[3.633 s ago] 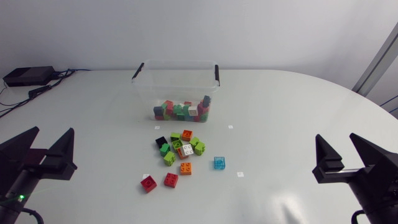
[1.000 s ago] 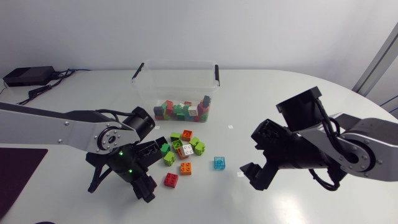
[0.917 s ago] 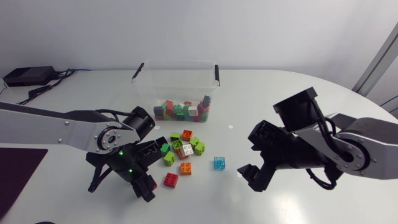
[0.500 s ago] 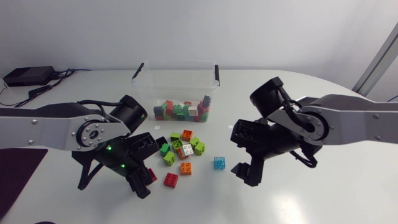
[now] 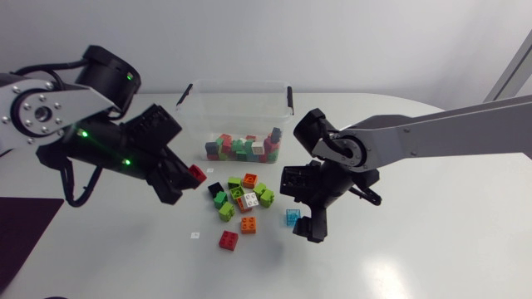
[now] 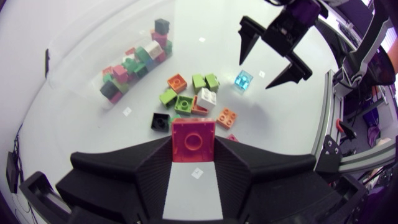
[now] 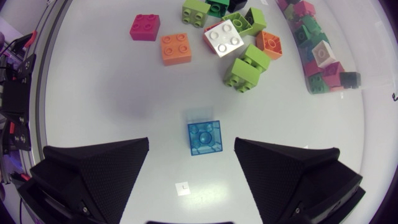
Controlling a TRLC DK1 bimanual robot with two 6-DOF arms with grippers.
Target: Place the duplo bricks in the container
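Red brick is clamped between both fingers of the left pincer, hollow underside facing the wrist camera, and is held clear of the white worktop. From the head camera this pincer sits between the clear plastic container and the loose pile, to the pile's left. The container stands at the far middle of the worktop with a row of sorted bricks along its near wall. The pile comprises green, orange, white and black pieces, with a single orange brick and a second red piece lying just apart on its near side. The right pincer has its fingers spread wide above a translucent blue brick, which rests on the worktop between them, touching neither.
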